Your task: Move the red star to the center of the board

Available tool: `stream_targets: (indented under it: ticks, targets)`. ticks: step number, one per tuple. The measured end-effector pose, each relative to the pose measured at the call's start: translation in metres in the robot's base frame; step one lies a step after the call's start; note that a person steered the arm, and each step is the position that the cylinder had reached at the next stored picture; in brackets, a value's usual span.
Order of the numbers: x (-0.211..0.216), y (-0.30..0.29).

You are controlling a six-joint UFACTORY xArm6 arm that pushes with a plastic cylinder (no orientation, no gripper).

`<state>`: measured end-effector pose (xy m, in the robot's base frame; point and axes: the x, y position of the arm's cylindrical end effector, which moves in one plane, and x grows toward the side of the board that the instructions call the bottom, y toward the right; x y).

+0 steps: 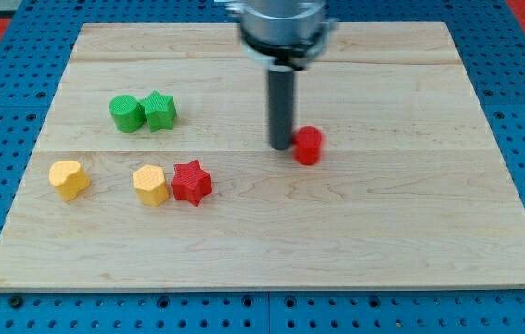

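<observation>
The red star (191, 181) lies on the wooden board (272, 241), left of centre and toward the view's bottom. It touches a yellow hexagon block (151, 184) on its left. My tip (282, 146) is near the board's centre, well to the right of the red star and a little higher. It sits right beside the left side of a red round block (309, 146).
A green round block (126, 113) and a green star (160, 110) sit together at the upper left. A yellow heart-like block (69, 178) lies near the board's left edge. Blue pegboard (3, 111) surrounds the board.
</observation>
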<state>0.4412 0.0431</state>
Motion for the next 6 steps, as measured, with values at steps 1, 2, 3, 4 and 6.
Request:
stream_targets:
  ticks: [1,2,3,4,6]
  targets:
    - [0.097,0.006]
    - [0.130,-0.075]
    - [0.130,-0.151]
    - [0.083,-0.147]
    - [0.029,-0.131]
